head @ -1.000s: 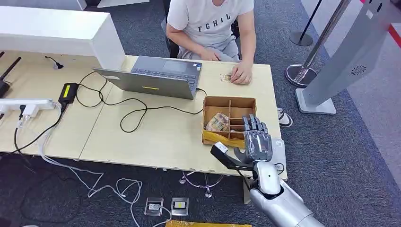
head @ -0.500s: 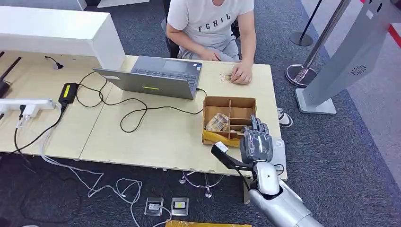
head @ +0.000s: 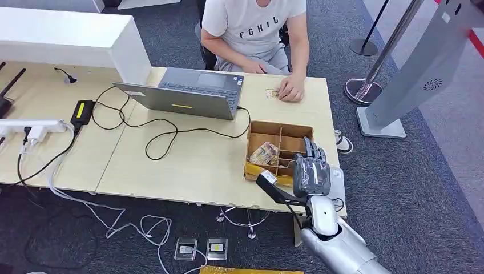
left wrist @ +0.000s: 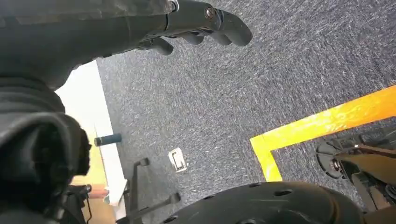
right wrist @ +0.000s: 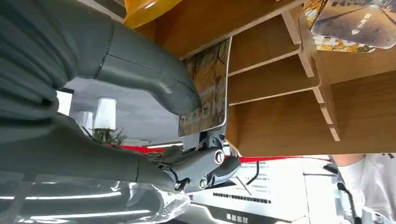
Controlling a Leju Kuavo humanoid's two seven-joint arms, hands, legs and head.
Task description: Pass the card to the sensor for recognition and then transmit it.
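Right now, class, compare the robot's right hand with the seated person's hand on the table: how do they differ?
The right hand is grey metal and reaches into the wooden box, pinching a card; the person's hand is bare and rests flat on the tabletop. The right hand is at the table's near edge, the person's hand at the far edge. Both are over the same table.

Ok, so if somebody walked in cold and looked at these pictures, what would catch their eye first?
Probably the silver right hand at the table's near edge, reaching into the wooden divided box; the right wrist view shows it pinching a picture card between thumb and fingers. Next, the person in a white T-shirt seated across, one hand resting beside an open laptop.
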